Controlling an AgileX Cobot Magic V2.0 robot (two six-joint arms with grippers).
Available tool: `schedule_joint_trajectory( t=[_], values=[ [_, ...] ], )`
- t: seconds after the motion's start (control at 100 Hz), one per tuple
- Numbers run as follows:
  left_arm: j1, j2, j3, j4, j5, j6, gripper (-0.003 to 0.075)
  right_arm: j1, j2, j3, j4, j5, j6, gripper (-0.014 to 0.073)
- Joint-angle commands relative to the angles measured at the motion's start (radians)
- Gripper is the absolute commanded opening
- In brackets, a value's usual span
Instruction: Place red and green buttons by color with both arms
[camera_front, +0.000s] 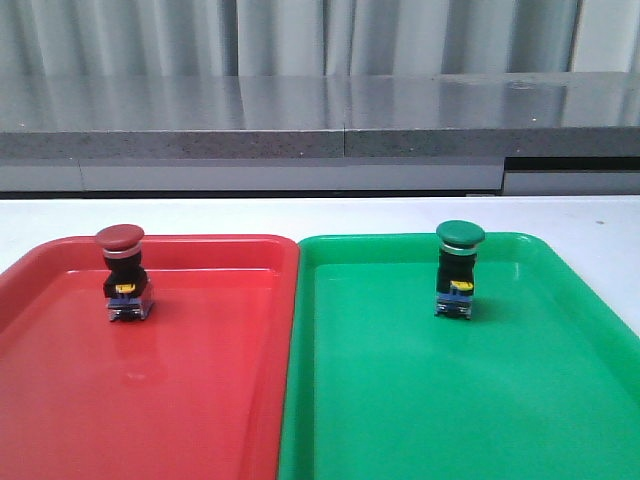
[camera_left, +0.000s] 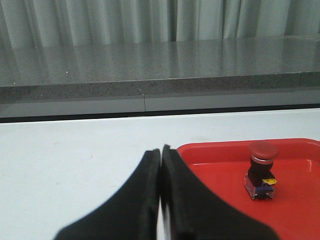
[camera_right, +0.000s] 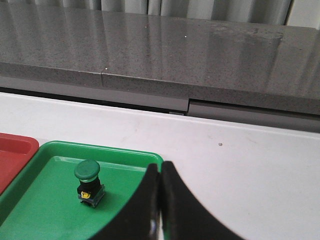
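Observation:
The red button (camera_front: 124, 270) stands upright in the red tray (camera_front: 150, 400), near its far left. It also shows in the left wrist view (camera_left: 262, 170). The green button (camera_front: 459, 268) stands upright in the green tray (camera_front: 450, 410), toward its far side, and shows in the right wrist view (camera_right: 88, 181). My left gripper (camera_left: 160, 150) is shut and empty, over the white table by the red tray's corner, apart from the red button. My right gripper (camera_right: 161, 165) is shut and empty, by the green tray's far corner, apart from the green button. Neither gripper shows in the front view.
The two trays lie side by side on a white table (camera_front: 320, 215). A grey stone ledge (camera_front: 320, 130) runs along the table's far side, with a curtain behind it.

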Motion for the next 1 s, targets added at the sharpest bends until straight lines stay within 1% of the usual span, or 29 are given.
schedule_joint_trajectory(
  t=[0.0, 0.68, 0.83, 0.99],
  values=[
    [-0.009, -0.033, 0.026, -0.008, -0.083, -0.009, -0.0019, -0.008, 0.006, -0.025, -0.018, -0.075, -0.002, -0.0067],
    [-0.009, -0.033, 0.026, -0.008, -0.083, -0.009, -0.0019, -0.008, 0.006, -0.025, -0.018, -0.075, -0.002, -0.0067],
    [-0.009, -0.033, 0.026, -0.008, -0.083, -0.009, -0.0019, -0.008, -0.022, -0.007, -0.014, -0.092, -0.044, -0.0067],
    [-0.009, -0.033, 0.026, -0.008, -0.083, -0.009, -0.0019, -0.018, -0.088, 0.076, 0.028, -0.138, -0.107, -0.0067]
  ],
)
